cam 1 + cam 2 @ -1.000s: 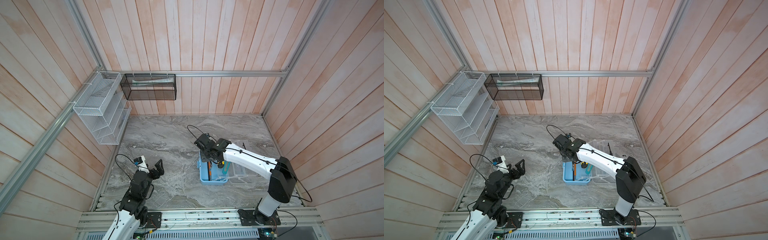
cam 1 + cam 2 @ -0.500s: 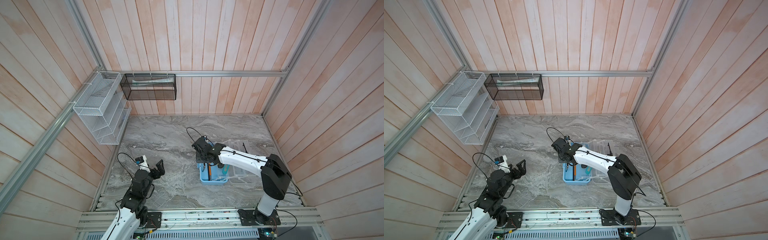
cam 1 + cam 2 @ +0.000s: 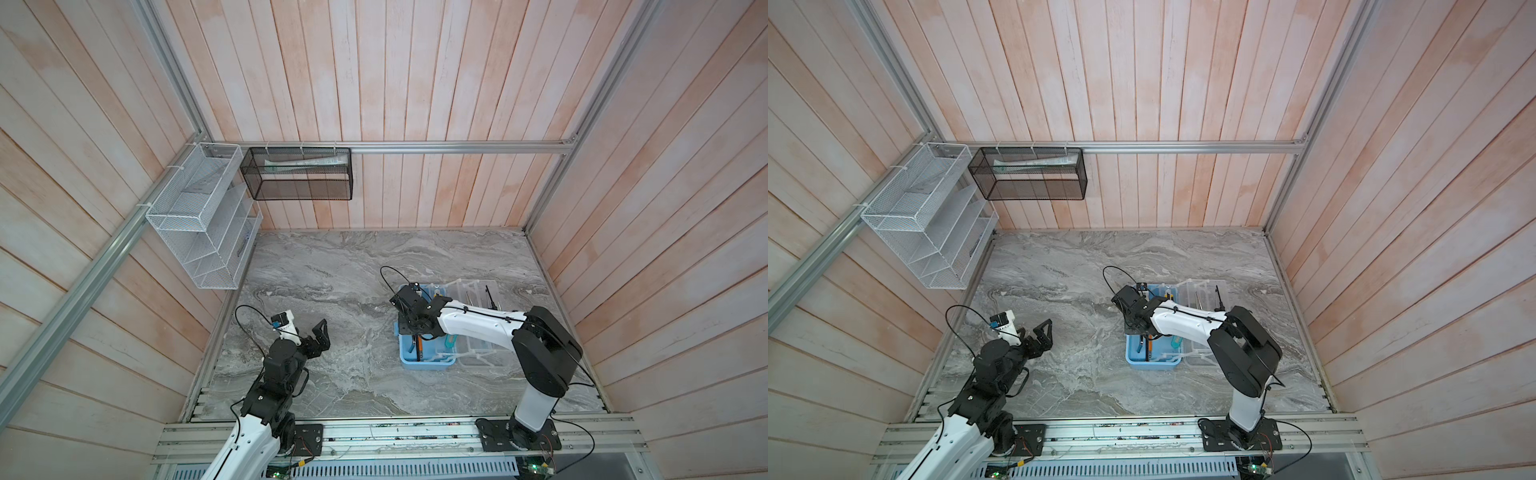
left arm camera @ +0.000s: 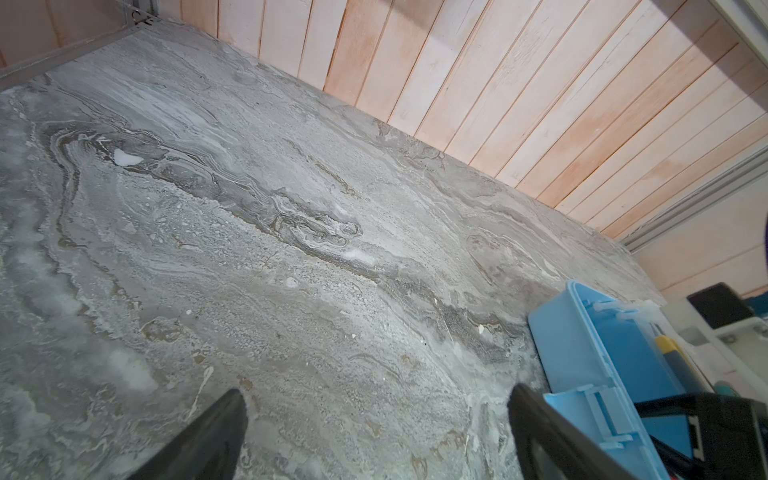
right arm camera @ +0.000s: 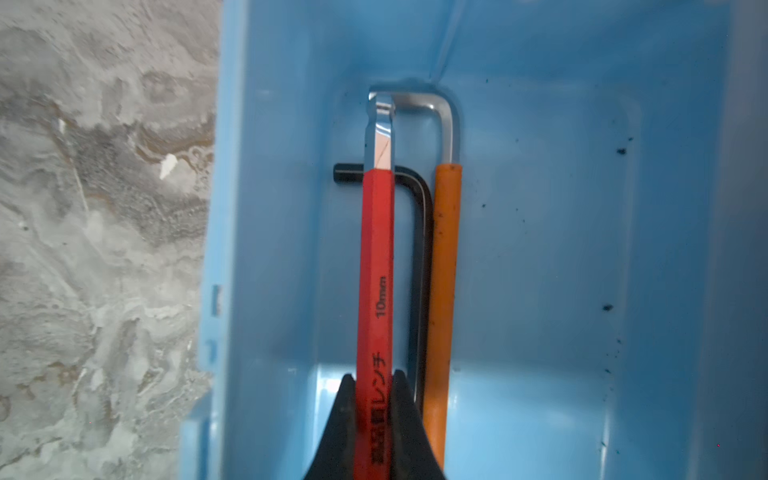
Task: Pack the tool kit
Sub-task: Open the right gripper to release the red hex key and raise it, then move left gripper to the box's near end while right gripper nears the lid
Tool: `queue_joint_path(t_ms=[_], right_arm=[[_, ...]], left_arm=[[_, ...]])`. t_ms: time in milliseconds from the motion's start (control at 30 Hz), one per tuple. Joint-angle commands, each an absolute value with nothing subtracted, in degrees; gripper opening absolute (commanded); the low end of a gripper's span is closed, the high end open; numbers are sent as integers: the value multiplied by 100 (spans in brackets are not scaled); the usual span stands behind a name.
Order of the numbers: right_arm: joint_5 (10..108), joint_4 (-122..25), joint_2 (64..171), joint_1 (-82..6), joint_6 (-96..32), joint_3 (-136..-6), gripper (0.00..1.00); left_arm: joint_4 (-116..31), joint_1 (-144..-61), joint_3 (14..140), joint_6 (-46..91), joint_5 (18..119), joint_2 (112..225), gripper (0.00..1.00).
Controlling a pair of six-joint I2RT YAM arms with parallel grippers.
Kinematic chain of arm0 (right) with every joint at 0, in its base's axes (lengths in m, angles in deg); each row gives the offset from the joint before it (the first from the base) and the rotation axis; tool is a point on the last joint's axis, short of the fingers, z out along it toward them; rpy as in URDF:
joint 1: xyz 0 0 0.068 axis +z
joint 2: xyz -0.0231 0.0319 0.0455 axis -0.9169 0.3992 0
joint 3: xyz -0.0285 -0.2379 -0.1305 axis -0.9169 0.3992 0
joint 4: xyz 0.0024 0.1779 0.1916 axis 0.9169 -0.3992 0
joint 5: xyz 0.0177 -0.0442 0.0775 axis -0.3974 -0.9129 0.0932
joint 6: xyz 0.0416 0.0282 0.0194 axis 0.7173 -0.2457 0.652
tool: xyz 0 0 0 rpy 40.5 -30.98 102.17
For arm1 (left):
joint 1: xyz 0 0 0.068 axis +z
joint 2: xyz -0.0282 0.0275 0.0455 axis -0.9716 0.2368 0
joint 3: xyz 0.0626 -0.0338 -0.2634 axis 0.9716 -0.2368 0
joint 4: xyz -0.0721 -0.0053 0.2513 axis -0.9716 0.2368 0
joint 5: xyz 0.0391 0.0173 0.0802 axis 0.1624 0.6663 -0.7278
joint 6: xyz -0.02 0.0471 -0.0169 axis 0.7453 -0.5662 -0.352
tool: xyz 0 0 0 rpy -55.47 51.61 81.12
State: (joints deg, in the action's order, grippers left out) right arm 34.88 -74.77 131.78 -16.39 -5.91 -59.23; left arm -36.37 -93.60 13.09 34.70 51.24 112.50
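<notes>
Red hex key is what we are pinching in our right gripper, whose jaws are nearly closed on its sleeve. It is inside the light blue box along the long wall, beside the black hex key and the orange-sleeved hex key. Its long axis is running straight out from the fingertips, and it is still held above the floor. Our left gripper is hanging wide open and empty, well apart.
</notes>
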Motion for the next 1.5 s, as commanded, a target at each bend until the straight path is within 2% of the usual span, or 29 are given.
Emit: queue_joint_path(t_ms=[0, 133, 267, 433, 700, 933, 1000, 1200, 1467], right_arm=[[3697, -6935, 12993, -1679, -642, -5769, 0], [3743, -6848, 13007, -1699, -666, -5707, 0], [3618, -7076, 13087, -1699, -726, -5846, 22], [3493, -7361, 13150, -1691, -848, -6179, 32], [3019, -7978, 12682, -1682, -1007, -6640, 35], [2421, -7950, 11106, -1741, -963, -5981, 37], [2593, -8147, 10592, -1841, -845, -5792, 38], [2553, -8510, 9273, -1980, -604, -5170, 39], [3080, -8717, 8351, -2072, -498, -4672, 39]], left_arm=[[-3782, -9362, 1332, 3379, 5147, 11273, 100], [-3795, -9362, 1336, 3389, 5147, 11298, 100], [-3818, -9363, 1351, 3369, 5168, 11366, 100], [-3793, -9362, 1494, 3382, 5066, 11646, 100], [-3306, -9661, 2720, 3349, 5691, 13043, 100], [-3425, -10960, 3950, 3489, 6007, 14604, 100], [-3129, -11194, 4508, 3536, 6213, 15175, 100], [-2464, -11937, 5783, 3324, 5908, 16640, 100], [-1922, -12066, 6720, 3251, 5666, 18136, 100]])
